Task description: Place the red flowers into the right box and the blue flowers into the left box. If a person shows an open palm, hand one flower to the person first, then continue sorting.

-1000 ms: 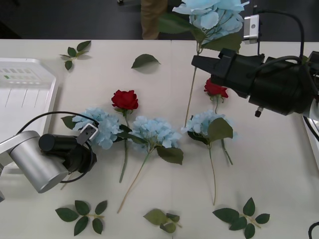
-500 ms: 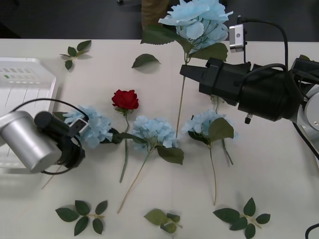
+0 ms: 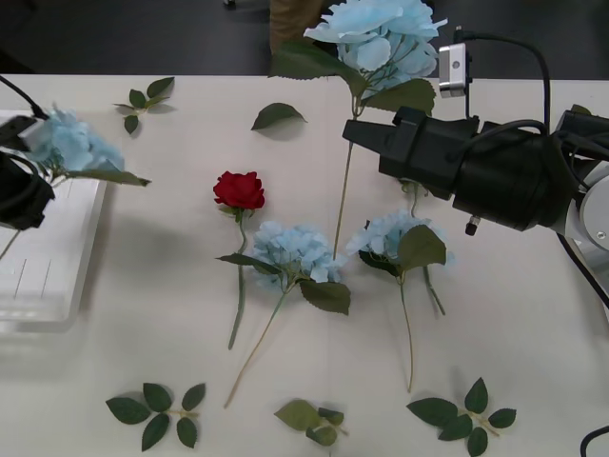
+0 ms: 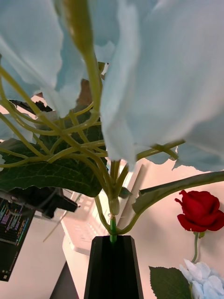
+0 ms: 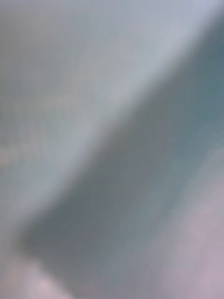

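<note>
On the table (image 3: 533,314), near to middle: two blue flowers (image 3: 297,249) and a red rose (image 3: 239,190) lie loose. At the left edge, the left gripper (image 3: 19,186) carries a blue flower (image 3: 68,145) over the left box (image 3: 48,257); its jaws are shut on it. Toward the far edge, the right gripper (image 3: 366,133) has its jaws clamped on a raised blue flower's stem (image 4: 112,231).

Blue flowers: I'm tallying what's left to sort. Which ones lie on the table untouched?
The two blue flowers lying mid-table beside the red rose. The other two are lifted: one by the right gripper, one over the left box.
</note>
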Motion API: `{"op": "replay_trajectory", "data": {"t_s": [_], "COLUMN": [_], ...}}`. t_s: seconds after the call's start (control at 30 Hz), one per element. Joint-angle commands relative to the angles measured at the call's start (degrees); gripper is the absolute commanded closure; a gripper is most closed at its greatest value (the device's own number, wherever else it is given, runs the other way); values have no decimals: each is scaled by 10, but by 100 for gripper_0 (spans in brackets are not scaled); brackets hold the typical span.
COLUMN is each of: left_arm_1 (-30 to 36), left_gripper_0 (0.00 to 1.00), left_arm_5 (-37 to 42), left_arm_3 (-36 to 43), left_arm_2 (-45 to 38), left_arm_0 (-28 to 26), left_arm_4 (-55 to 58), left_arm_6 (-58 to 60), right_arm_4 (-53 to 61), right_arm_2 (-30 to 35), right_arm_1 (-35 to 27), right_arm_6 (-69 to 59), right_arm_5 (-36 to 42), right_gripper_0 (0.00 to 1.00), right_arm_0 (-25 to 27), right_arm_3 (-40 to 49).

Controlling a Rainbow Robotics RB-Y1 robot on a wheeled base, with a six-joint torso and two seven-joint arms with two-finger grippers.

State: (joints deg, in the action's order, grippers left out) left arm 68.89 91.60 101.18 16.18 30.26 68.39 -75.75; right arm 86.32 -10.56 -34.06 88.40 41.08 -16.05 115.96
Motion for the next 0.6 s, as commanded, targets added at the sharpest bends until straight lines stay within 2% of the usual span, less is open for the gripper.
{"op": "replay_trajectory", "data": {"t_s": [0.03, 0.17, 0.43, 0.53, 0.6], "left_arm_1": [20, 20, 11, -7, -15], "left_gripper_0": [100, 100, 100, 100, 100], "left_arm_5": [-1, -35, -93, -114, -154], "left_arm_3": [-76, -121, -218, -237, -244], "left_arm_2": [-106, -164, -164, -165, -165], "left_arm_0": [-2, -31, -35, -51, -76], "left_arm_4": [25, 12, -20, -32, -29], "left_arm_6": [-63, -144, -258, -279, -280], "right_arm_4": [4, 4, 12, 20, 22], "right_arm_2": [-3, -3, -3, -3, -3], "right_arm_1": [12, 12, 4, 4, 4], "right_arm_6": [-9, -9, -12, -12, -12], "right_arm_5": [-7, -7, -8, -15, -20], "right_gripper_0": [100, 100, 100, 100, 100], "right_arm_0": [-19, -18, -19, -19, -19], "right_arm_3": [22, 21, 22, 21, 22]}}
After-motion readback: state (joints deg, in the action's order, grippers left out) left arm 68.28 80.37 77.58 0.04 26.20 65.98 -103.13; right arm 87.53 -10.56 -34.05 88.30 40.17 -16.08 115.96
